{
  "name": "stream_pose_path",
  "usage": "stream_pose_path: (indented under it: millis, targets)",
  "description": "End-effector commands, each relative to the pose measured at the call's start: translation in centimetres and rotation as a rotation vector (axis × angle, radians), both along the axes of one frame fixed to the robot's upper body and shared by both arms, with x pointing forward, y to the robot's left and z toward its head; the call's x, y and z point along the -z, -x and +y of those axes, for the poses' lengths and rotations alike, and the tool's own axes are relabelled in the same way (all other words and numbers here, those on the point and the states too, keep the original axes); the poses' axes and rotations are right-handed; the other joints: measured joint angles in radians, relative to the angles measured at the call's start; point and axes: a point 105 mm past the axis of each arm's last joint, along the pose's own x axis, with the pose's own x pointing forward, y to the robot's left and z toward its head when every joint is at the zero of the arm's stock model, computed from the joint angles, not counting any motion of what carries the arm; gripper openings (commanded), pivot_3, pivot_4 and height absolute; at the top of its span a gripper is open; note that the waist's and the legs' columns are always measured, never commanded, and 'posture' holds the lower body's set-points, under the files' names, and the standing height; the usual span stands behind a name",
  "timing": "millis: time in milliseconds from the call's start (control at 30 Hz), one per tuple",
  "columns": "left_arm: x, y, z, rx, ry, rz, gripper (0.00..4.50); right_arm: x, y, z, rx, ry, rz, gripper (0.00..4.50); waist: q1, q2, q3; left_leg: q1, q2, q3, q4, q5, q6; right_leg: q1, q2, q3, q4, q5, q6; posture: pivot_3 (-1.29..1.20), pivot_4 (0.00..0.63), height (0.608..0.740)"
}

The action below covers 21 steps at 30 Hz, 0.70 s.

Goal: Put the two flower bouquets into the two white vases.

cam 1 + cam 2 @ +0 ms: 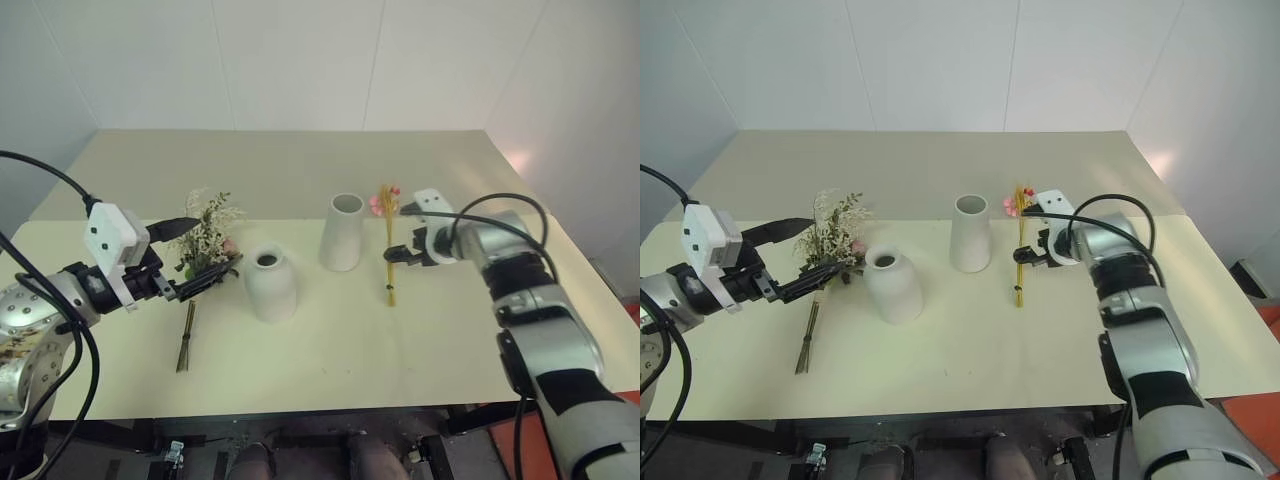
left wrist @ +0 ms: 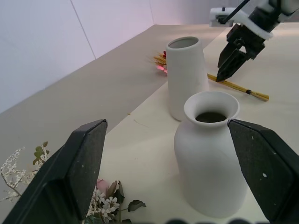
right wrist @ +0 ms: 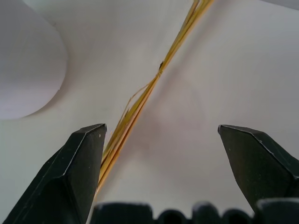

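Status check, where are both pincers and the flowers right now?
Both open. Right pincer over yellow stalk bunch, not gripping. Left pincer by bushy bouquet. Both bouquets flat on table; short vase and tall vase empty, upright.

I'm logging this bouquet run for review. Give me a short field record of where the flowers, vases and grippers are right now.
bushy bouquet: lying on table, not in a vase
yellow stalk bunch: lying on table, right of tall vase
short vase: upright, empty
tall vase: upright, empty
left gripper: open, by bushy bouquet
right gripper: open, over yellow stalks
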Motion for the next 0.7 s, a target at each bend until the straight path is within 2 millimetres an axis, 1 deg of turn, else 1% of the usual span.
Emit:
stream_pose_path:
  millis: [33,133,200,267,333,500,600,633,700]
  targets:
    - [-0.8,0.6,-0.5,0.013,-0.007,-0.053,4.49,-1.3,-1.2,0.3,-0.012,0.049,-0.061,4.5,0.0,0.0,0.0,0.0,0.0,0.0,0.0,0.0,0.0,0.0,0.0,0.0,0.0,0.0,0.0,0.0,0.15,0.74]
    - [-0.7,0.9,-0.3,0.0,-0.003,-0.052,4.49,-0.7,-1.4,0.9,-0.02,0.057,-0.048,4.5,0.0,0.0,0.0,0.0,0.0,0.0,0.0,0.0,0.0,0.0,0.0,0.0,0.0,0.001,-0.002,0.0,0.15,0.74]
    - [-0.6,1.0,-0.3,-0.007,-0.002,-0.051,4.5,-0.2,-1.5,1.1,-0.018,0.061,-0.044,4.12,0.0,0.0,0.0,0.0,0.0,0.0,0.0,0.0,0.0,0.0,0.0,0.0,0.0,0.001,-0.002,0.0,0.15,0.74]
    - [-0.6,1.1,-0.3,-0.011,-0.002,-0.051,4.5,0.2,-1.7,1.2,-0.017,0.081,-0.052,3.57,-0.003,0.0,0.0,0.0,0.0,0.0,0.0,0.0,0.0,0.0,0.0,0.0,0.0,0.001,-0.002,0.0,0.15,0.74]
    - [-0.6,1.2,-0.3,-0.016,-0.002,-0.054,4.5,0.3,-1.9,1.3,-0.028,0.105,-0.073,2.85,-0.004,0.0,0.0,0.001,0.0,0.0,0.0,0.0,0.0,0.001,0.0,0.0,0.0,0.001,-0.002,0.0,0.15,0.74]
    - [-0.7,1.2,-0.2,-0.024,-0.003,-0.059,4.5,0.1,-2.1,1.4,-0.016,0.1,-0.095,1.08,-0.011,0.0,0.0,0.001,0.0,0.0,0.0,0.0,0.0,0.001,0.0,0.0,0.001,0.001,-0.002,0.0,0.15,0.74]
    - [-0.7,1.1,-0.1,-0.022,-0.004,-0.058,4.5,-0.1,-2.3,1.1,0.021,0.084,-0.104,0.02,-0.018,0.0,0.0,0.001,0.0,-0.001,0.0,0.0,0.0,0.001,0.0,0.0,0.0,0.001,-0.002,0.0,0.15,0.74]
    - [-0.8,1.1,0.0,-0.022,-0.004,-0.058,4.5,-0.2,-2.3,1.0,0.038,0.077,-0.109,0.02,-0.021,0.0,0.0,0.001,0.0,-0.001,0.0,0.0,0.0,0.001,0.0,0.0,0.0,0.001,-0.002,0.0,0.15,0.74]
    - [-0.9,0.8,0.1,-0.023,0.002,-0.057,4.5,-1.1,-2.9,0.2,0.123,0.062,-0.164,0.02,-0.023,0.0,0.0,0.001,0.0,-0.001,0.0,0.0,0.0,0.001,0.0,0.0,0.001,0.001,-0.002,0.0,0.15,0.74]
